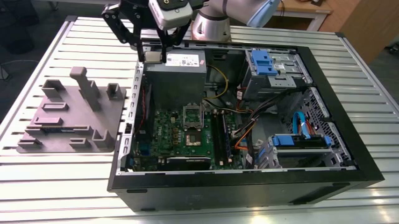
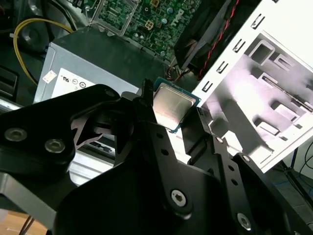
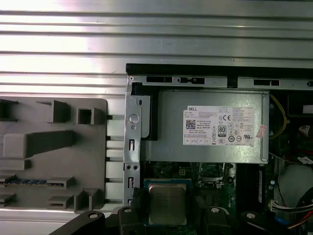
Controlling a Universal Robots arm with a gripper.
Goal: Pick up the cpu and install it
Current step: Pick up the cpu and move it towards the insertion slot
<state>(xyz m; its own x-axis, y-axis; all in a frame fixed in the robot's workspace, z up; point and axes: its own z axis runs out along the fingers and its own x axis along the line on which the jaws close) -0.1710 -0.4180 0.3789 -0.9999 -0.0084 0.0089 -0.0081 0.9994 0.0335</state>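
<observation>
The jaws are gripping the cpu (image 2: 173,105) by opposite edges, likely to hold it level for seating, hovering near the power supply (image 1: 174,81) at the exterior view's eleven o'clock.

shiny metal cpu (image 3: 167,204), ribbed metal table (image 1: 56,186)

The arm (image 1: 215,21) stands at the top of the exterior view, its wrist bent so the black gripper (image 1: 151,53) hangs pointing downward. Its fingers (image 2: 156,132) are closed on opposite edges of the cpu (image 2: 172,106), gripped between their tips
</observation>
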